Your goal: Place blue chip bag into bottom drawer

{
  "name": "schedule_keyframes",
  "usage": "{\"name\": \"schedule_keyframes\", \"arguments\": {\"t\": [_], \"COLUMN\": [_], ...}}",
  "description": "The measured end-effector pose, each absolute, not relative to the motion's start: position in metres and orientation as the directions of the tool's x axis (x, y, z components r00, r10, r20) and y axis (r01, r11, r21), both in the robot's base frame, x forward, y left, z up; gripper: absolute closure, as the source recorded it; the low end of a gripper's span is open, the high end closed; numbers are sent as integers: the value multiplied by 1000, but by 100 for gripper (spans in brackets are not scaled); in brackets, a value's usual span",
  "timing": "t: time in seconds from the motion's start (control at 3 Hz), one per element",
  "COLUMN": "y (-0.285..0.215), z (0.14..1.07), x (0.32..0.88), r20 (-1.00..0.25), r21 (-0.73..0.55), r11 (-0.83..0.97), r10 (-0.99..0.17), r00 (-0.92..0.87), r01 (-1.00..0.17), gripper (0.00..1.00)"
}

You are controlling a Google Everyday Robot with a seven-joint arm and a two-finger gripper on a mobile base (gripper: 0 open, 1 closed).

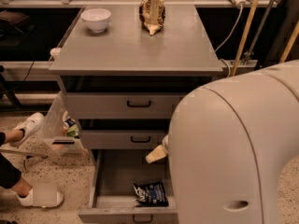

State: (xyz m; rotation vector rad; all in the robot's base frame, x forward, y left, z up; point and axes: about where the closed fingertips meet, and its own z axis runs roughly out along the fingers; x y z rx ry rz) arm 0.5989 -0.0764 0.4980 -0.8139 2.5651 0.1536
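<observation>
The blue chip bag lies inside the open bottom drawer, near its front right, on the grey tray floor. My gripper shows only as one cream fingertip poking out from behind the large white arm housing, above the drawer's right side and a little above the bag, apart from it. The rest of the gripper is hidden by the arm. The two upper drawers are closed.
On the cabinet top stand a white bowl and a brown-and-tan chip bag. A person's feet in white shoes and a clear bin are at the left. Cables and poles stand at the right.
</observation>
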Motion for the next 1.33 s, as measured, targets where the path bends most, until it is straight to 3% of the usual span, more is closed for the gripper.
{"name": "schedule_keyframes", "arguments": {"t": [0.33, 0.67, 1.0, 1.33], "y": [-63, -28, -78, -179], "z": [497, 568, 678, 774], "x": [599, 618, 626, 605], "r20": [-446, -567, -672, -704], "r21": [18, 135, 209, 199], "r11": [778, 719, 740, 846], "r10": [-556, -508, -366, -229], "r00": [-701, -648, -643, -673], "r01": [-628, -682, -639, -495], "gripper": [0, 0, 0, 0]}}
